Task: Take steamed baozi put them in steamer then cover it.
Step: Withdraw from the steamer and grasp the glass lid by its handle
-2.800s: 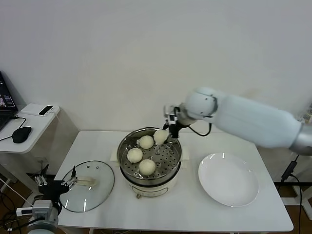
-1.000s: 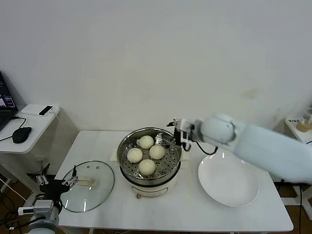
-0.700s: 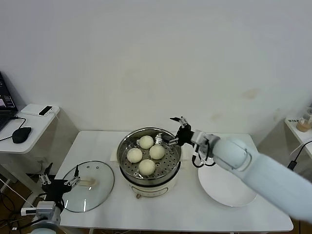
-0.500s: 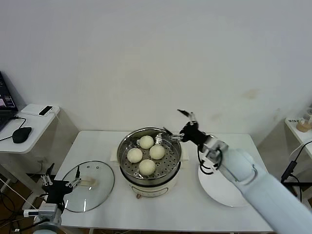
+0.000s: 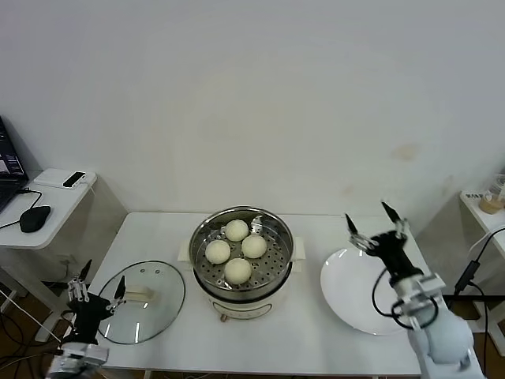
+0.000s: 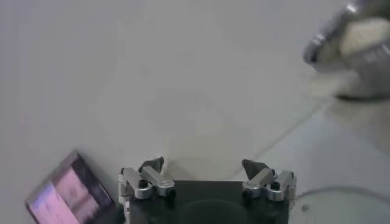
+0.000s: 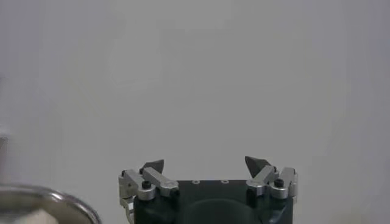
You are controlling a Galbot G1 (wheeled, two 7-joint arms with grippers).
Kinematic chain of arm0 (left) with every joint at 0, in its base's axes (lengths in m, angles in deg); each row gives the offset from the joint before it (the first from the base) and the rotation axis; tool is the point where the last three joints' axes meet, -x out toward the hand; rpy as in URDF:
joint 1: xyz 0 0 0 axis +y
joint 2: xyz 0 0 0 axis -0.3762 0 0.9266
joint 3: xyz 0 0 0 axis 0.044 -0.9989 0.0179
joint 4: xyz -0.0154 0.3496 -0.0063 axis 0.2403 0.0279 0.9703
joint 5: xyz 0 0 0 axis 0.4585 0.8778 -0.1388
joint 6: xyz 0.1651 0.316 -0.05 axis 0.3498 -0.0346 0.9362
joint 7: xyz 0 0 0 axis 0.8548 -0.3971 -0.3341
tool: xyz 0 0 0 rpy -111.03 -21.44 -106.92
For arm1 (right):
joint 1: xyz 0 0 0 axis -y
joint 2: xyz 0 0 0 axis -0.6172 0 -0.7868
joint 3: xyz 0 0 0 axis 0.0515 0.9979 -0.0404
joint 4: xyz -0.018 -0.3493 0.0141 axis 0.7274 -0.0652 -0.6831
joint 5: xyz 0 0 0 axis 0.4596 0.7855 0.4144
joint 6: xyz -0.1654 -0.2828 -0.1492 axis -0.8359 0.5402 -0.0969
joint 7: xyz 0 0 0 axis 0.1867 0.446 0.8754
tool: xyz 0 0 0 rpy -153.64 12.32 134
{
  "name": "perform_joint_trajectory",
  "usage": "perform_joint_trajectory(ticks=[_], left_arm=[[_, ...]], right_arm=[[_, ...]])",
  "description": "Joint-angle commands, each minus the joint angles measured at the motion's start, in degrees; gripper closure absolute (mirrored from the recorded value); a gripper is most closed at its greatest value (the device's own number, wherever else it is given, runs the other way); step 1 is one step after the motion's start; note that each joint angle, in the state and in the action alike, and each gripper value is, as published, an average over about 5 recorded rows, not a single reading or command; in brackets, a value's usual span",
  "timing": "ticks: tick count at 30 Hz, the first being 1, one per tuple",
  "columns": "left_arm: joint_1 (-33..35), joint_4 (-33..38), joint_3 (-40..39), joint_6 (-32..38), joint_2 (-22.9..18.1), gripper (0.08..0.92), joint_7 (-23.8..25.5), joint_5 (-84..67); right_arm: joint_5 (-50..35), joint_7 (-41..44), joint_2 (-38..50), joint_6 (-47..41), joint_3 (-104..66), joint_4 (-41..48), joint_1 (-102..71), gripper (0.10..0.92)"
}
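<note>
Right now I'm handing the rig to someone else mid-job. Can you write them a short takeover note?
Left gripper: jaws open, empty, by the near left table edge beside the lid.
Right gripper: jaws open, empty, above the white plate.
All four buns sit on the tray in the steamer.
Done: loading.
Left: pick up the lid, which lies flat on the table left of the steamer, and cover the steamer.

Left end effector (image 5: 98, 291) spread; right end effector (image 5: 377, 227) spread, raised.
</note>
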Motion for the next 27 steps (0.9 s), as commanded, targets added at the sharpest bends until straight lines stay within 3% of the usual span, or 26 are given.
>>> perform_joint_trajectory(ticks=[1, 11, 27], left_arm=[[3.6, -4.0, -0.5, 3.6, 3.0, 0.177, 2.3, 34.8], [-2.2, -11.8, -3.9, 4.8, 5.3, 0.177, 3.3, 41.4], [-15.2, -21.9, -11.0, 5.6, 5.7, 0.177, 2.5, 40.7]], right_arm=[[1.1, 0.9, -8.0, 1.8, -10.4, -1.7, -10.9, 0.203], [1.6, 0.1, -9.8, 2.2, -10.1, -2.0, -12.0, 0.203], [2.2, -0.7, -11.9, 2.6, -9.9, -3.2, -14.3, 0.203]])
